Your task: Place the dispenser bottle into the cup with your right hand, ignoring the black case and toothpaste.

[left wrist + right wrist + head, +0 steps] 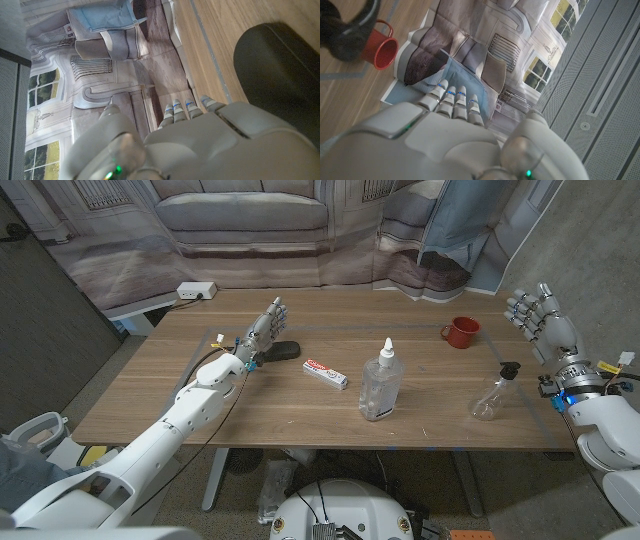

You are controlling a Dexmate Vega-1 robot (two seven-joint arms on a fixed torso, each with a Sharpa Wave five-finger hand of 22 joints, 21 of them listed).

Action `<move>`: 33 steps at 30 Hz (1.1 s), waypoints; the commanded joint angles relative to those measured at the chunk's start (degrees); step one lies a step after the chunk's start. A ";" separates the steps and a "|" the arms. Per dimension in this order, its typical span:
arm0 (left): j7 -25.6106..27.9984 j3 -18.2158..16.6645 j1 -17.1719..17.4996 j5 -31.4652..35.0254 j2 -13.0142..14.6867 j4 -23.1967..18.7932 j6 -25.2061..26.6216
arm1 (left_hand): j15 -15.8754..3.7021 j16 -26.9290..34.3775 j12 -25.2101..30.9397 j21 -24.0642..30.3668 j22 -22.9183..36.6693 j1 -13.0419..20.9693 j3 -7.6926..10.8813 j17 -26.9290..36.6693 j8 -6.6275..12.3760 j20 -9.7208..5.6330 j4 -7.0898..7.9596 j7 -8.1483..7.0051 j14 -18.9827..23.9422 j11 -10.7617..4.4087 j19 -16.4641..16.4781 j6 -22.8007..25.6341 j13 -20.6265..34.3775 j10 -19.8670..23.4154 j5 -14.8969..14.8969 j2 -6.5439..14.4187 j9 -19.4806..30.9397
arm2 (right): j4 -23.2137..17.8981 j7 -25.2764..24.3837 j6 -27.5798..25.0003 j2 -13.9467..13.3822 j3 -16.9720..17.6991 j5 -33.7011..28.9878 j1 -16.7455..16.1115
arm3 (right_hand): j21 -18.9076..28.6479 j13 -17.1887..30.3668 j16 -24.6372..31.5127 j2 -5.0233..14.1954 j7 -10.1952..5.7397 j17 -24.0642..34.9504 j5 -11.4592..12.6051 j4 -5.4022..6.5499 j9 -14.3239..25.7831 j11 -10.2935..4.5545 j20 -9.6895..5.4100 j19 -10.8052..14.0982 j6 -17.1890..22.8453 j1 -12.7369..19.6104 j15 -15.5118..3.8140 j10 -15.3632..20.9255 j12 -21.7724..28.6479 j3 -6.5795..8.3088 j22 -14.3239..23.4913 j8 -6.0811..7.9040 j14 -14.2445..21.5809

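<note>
the right hand (541, 317) is raised beyond the table's (420, 430) right edge, fingers spread, holding nothing. the small black-capped dispenser bottle (494, 394) stands upright just inward of it; the red cup (461, 332) stands farther inward, apart. the left hand (264, 330), fingers apart, stands beside the black case (281, 351).

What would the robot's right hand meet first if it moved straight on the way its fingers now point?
Probably nothing on the table: the right hand points up and away past the far edge, toward the backdrop. The red cup lies off to its side. Depth is unclear.

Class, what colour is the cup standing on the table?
The cup is red, clearest in the right wrist view.
</note>
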 commanded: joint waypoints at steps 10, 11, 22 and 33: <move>0.73 -0.01 0.41 0.24 0.74 -2.03 0.84 | -0.04 -0.09 -0.16 -0.06 0.19 0.78 -0.47 0.29 -0.05 0.16 0.24 0.42 -0.45 -0.09 -0.51 0.43 0.12 -0.16 0.04 0.09 0.25 | 1.08 0.37 1.94 2.64 1.13 -0.37 -1.48 | -0.16 0.09 -0.03 0.44 -0.09 0.23 -0.24 -0.09 0.17 -0.17 -0.10 0.54 0.43 0.38 -0.20 0.37 -0.13 -0.15 0.28 0.39 0.49; 0.76 -0.01 0.41 0.27 0.79 -2.11 0.88 | -0.05 -0.10 -0.16 -0.06 0.19 0.78 -0.48 0.29 -0.05 0.17 0.24 0.41 -0.47 -0.09 -0.52 0.43 0.12 -0.15 0.03 0.09 0.25 | 1.17 0.46 2.21 2.73 1.15 -0.46 -1.58 | -0.16 0.09 -0.03 0.44 -0.07 0.23 -0.24 -0.10 0.17 -0.17 -0.10 0.56 0.45 0.38 -0.19 0.37 -0.14 -0.16 0.28 0.40 0.52; 0.95 0.05 0.25 0.44 0.88 -2.61 1.09 | -0.07 -0.10 -0.17 -0.04 0.19 0.85 -0.55 0.29 -0.07 0.19 0.22 0.42 -0.52 -0.12 -0.53 0.43 0.12 -0.19 0.02 0.17 0.25 | 1.82 0.35 3.49 3.79 1.35 -0.82 -2.56 | -0.17 0.09 -0.05 0.44 -0.13 0.22 -0.25 -0.16 0.17 -0.31 -0.05 0.62 0.49 0.43 -0.20 0.47 -0.15 -0.21 0.27 0.41 0.57; 1.86 0.38 0.50 0.92 0.94 -3.93 1.67 | 0.00 -0.10 -0.16 -0.03 0.19 0.93 -0.64 0.29 -0.09 0.17 0.20 0.37 -0.54 -0.07 -0.57 0.39 0.12 -0.17 0.00 0.24 0.25 | 3.94 1.74 4.57 3.70 1.06 0.52 -2.31 | -0.18 0.09 -0.04 0.45 -0.18 0.22 -0.25 -0.21 0.17 -0.18 -0.03 0.68 0.68 0.47 -0.37 0.65 -0.13 -0.27 0.27 0.47 0.71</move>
